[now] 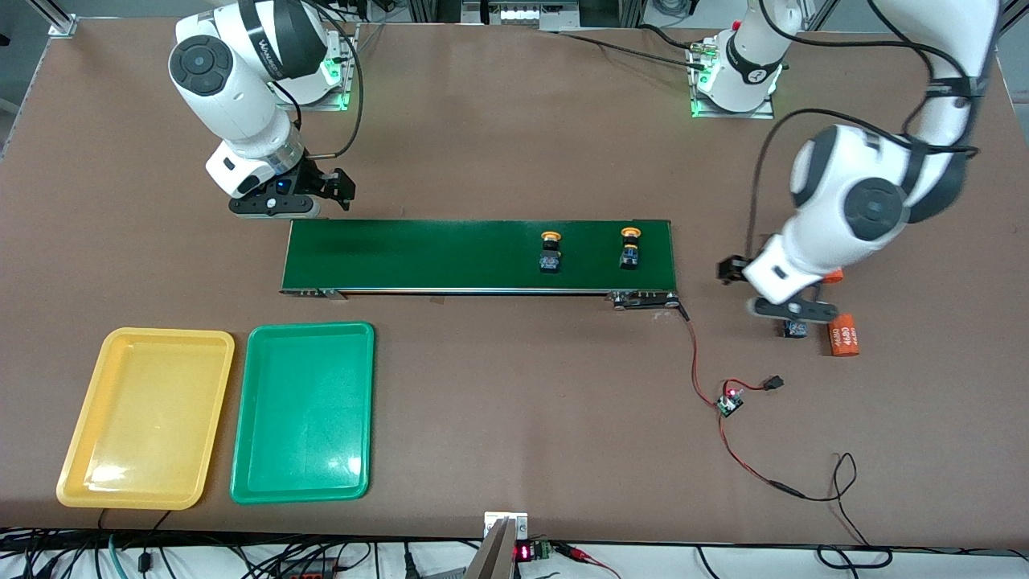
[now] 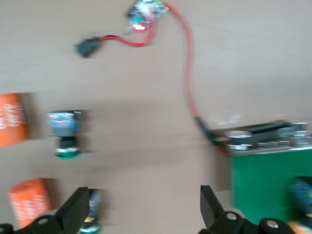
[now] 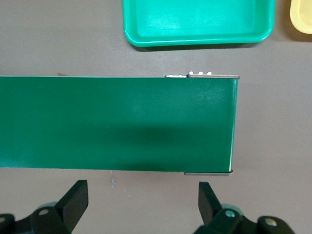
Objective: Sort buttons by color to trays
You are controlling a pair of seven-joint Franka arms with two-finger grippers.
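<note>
Two yellow-capped buttons [image 1: 551, 251] [image 1: 629, 248] stand on the dark-green conveyor belt [image 1: 418, 253]. Off the belt's end by the left arm, a green-capped button [image 2: 66, 134] [image 1: 796, 328] lies on the table. A second green-capped one [image 2: 92, 214] shows just inside one finger of my left gripper [image 2: 144, 195] [image 1: 792, 315]. That gripper hangs open over the table with nothing held between its fingers. My right gripper [image 3: 143, 192] [image 1: 277, 211] waits open beside the belt's other end. The yellow tray [image 1: 145, 418] and the green tray [image 1: 305, 410] lie nearer the front camera.
Two orange cylinders [image 1: 844, 334] [image 1: 834, 276] lie beside the green-capped buttons. A small circuit board [image 1: 730, 402] with red wire runs from the belt's end toward the front edge.
</note>
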